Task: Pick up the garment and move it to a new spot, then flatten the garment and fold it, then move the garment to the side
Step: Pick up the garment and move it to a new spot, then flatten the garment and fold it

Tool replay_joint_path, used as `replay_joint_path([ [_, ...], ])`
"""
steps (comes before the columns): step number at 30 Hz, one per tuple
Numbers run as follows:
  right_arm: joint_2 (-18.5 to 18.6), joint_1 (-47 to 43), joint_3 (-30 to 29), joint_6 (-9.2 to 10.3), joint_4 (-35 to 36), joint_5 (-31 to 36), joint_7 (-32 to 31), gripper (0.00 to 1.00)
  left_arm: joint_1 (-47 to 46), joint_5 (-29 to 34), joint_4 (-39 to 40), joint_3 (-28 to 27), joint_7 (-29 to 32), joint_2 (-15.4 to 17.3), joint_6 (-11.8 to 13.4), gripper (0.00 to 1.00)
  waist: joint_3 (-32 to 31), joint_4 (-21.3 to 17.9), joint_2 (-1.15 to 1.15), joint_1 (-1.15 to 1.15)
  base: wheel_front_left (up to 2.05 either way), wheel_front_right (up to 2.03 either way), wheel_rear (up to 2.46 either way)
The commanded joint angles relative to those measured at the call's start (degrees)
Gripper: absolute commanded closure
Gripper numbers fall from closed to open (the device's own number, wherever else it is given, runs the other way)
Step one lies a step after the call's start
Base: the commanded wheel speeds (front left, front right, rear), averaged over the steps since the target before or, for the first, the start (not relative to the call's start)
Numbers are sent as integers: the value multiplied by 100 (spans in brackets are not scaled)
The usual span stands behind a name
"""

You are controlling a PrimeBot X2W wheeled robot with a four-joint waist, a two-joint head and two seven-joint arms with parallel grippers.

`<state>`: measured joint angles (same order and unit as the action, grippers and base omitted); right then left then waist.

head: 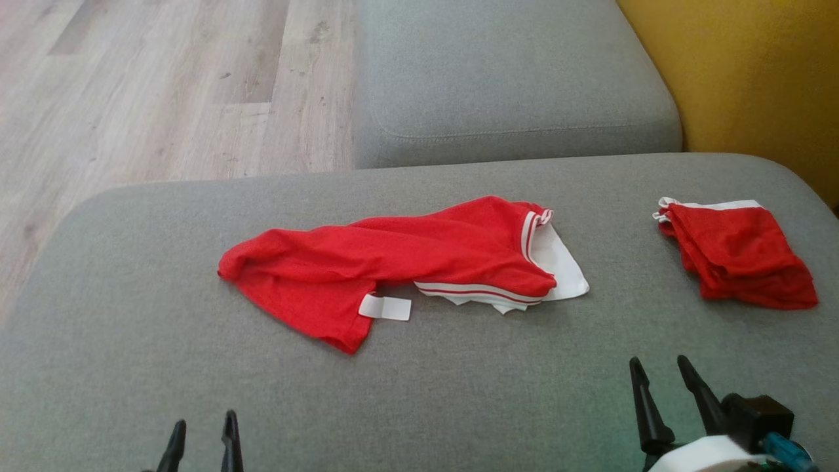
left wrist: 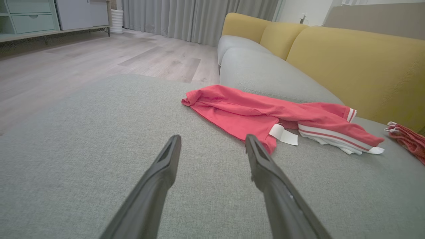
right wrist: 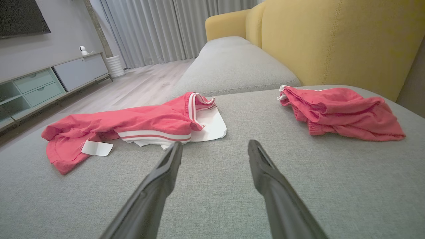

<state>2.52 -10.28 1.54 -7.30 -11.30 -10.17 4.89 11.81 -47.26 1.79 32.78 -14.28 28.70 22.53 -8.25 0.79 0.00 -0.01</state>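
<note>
Red jersey with white-striped trim lies crumpled at the middle of the grey sofa cushion, untouched; left end effector and right end effector both spread wide, empty, near the front edge; pick-up, flattening, folding and setting aside all outstanding.

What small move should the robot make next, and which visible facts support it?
Probably reach the left gripper forward to the near edge of the crumpled red garment. Both it and the right gripper stand open and empty, short of the garment, which lies bunched and untouched on the grey cushion.
</note>
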Motion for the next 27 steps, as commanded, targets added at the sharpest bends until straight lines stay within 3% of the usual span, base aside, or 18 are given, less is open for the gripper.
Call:
replay_joint_path([
  [1, 36, 229, 177, -19, 173, 11, 66, 0, -183, 89, 160, -228, -71, 81, -21, 0, -11, -7, 0, 1, 0, 0, 0],
  [27, 36, 309, 254, -19, 107, 7, 95, 0, -211, 166, 55, -119, -71, -5, -37, 0, 46, 91, 0, 1, 0, 0, 0],
])
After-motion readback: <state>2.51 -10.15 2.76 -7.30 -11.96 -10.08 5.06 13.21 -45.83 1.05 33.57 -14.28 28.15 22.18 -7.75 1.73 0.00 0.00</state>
